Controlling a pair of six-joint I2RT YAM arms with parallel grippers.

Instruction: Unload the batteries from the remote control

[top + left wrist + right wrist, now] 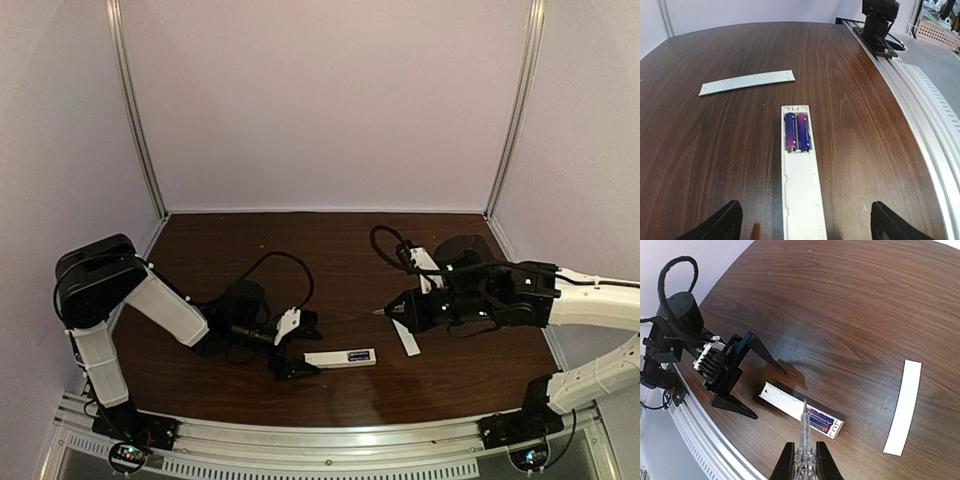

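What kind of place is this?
Probably a robot test booth: plain pale walls on metal posts box in a dark wooden table, with a left arm and a right arm bolted to a rail at its near edge.

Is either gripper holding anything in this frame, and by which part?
The right gripper holds the screwdriver by its clear handle, shaft pointing out toward the remote control. The left gripper is open and holds nothing.
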